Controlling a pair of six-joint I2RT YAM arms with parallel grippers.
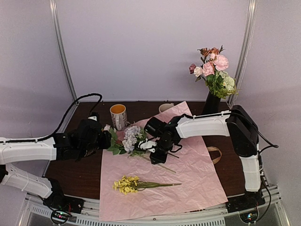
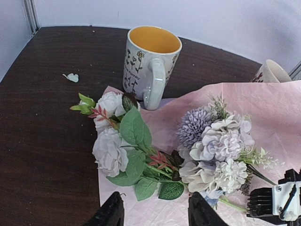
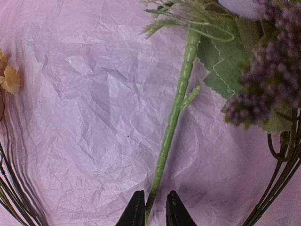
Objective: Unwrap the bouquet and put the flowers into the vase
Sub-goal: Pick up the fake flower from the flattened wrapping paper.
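Note:
The bouquet lies unwrapped: its pink paper [image 1: 188,179] is spread flat, with a lilac-white flower bunch [image 1: 132,137] [image 2: 218,150] and a white rose stem [image 2: 110,150] at its left edge. A yellow flower [image 1: 127,184] lies near the front. The black vase [image 1: 211,103] at the back right holds pink and white flowers [image 1: 214,70]. My right gripper [image 1: 155,153] [image 3: 154,212] is low over the paper, its jaws narrow around the bunch's green stem [image 3: 174,117], a slight gap showing. My left gripper [image 1: 101,136] [image 2: 155,214] is open beside the rose leaves, holding nothing.
A patterned mug with an orange inside [image 1: 118,115] [image 2: 150,61] stands just behind the flowers. A cream mug [image 1: 165,107] [image 2: 270,73] sits at the paper's far edge. The beige ribbon [image 1: 215,154] lies on the dark table [image 1: 80,174] to the right of the paper.

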